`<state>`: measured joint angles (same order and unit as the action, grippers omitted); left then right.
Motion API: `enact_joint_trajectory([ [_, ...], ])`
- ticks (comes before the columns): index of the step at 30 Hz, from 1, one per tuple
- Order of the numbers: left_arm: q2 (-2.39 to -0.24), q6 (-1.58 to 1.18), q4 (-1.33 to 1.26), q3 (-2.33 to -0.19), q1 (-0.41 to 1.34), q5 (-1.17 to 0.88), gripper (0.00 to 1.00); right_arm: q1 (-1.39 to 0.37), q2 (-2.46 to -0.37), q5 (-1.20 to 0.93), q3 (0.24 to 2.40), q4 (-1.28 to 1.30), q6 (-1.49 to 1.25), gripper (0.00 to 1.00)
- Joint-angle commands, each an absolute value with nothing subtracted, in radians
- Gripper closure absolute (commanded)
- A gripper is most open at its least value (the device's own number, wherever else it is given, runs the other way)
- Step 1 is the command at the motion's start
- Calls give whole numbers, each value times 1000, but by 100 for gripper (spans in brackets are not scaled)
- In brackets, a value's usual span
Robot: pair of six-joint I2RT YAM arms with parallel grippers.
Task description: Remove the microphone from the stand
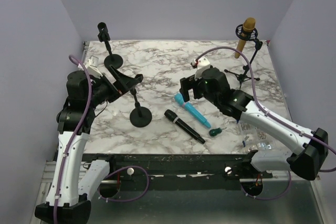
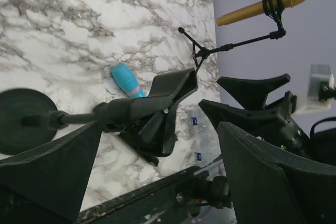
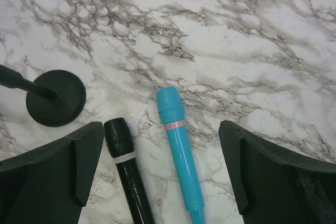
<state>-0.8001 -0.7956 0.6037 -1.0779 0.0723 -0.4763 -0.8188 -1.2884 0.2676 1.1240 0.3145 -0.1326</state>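
Observation:
A black stand with a round base [image 1: 140, 116] carries an empty clip [image 1: 131, 81]. My left gripper [image 1: 122, 85] is open right beside the clip. In the left wrist view the clip [image 2: 163, 103] sits just ahead of that gripper [image 2: 157, 129], between its fingers. A black microphone [image 1: 184, 126] and a blue microphone [image 1: 193, 111] lie on the marble table. My right gripper [image 1: 185, 95] is open and empty above the blue microphone's head. The right wrist view shows the gripper [image 3: 160, 127] above the blue microphone [image 3: 178, 145], with the black one [image 3: 126, 166] to its left.
A gold microphone [image 1: 245, 36] sits in a tripod stand [image 1: 244, 72] at the back right. An empty black clip [image 1: 103, 32] sits on a round-base stand [image 1: 114, 60] at the back left. A small green object [image 1: 215, 131] and clear bags [image 1: 257, 137] lie near the front right.

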Motion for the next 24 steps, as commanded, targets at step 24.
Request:
enact_joint_trajectory([
  [24,-716,-1243,309,-810,45,-476,49,-820,-1200,252,1045,189,-147,0],
])
